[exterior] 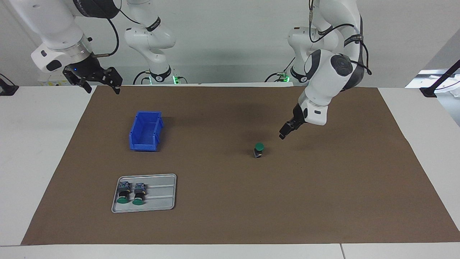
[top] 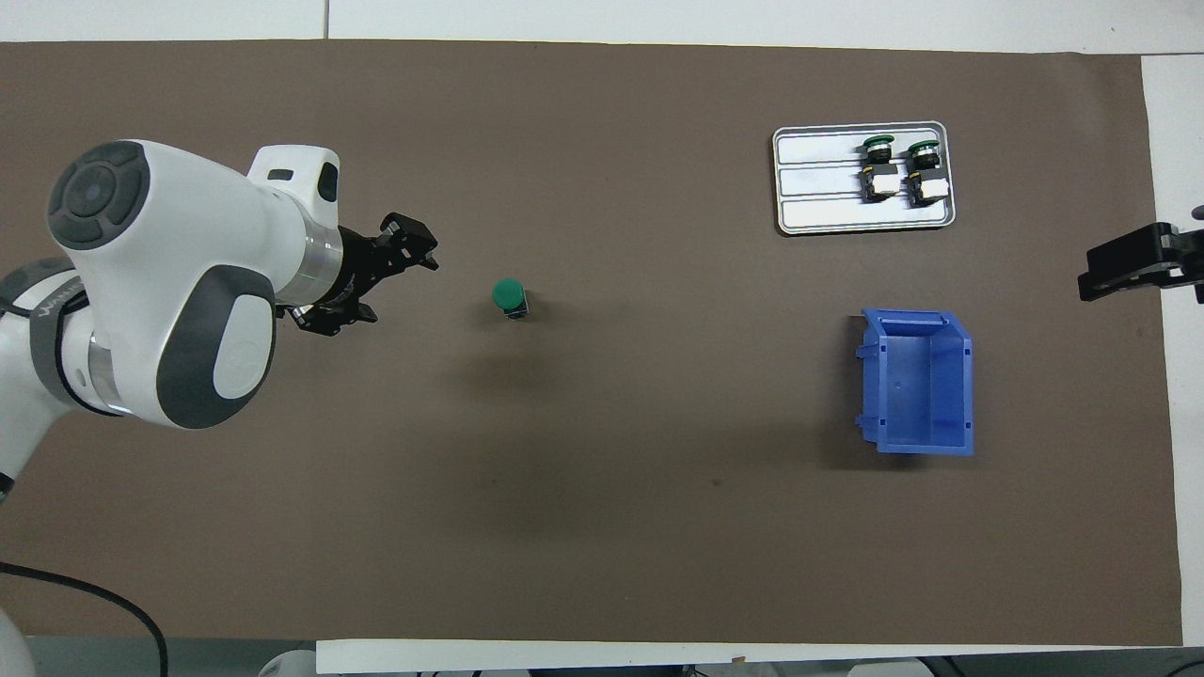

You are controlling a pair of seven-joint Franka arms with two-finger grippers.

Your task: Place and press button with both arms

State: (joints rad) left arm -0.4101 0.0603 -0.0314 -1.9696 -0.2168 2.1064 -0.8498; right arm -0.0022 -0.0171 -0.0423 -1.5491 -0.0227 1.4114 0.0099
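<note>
Button [exterior: 258, 149] stands upright, green cap up, on the brown mat [exterior: 230, 216] mid-worktop, toward the left arm's end, nothing touching it. Left hand [exterior: 284, 133] hangs in the air just beside it, over bare mat, holding nothing; its fingers are spread. Right hand [exterior: 100, 85] waits raised at the mat's edge on its own side, fingers spread, empty. Blue bin [exterior: 145, 131] sits open toward the right arm's end; grey tray [exterior: 163, 194], farther from the robots than the bin, holds two more buttons [exterior: 131, 193] lying down.
</note>
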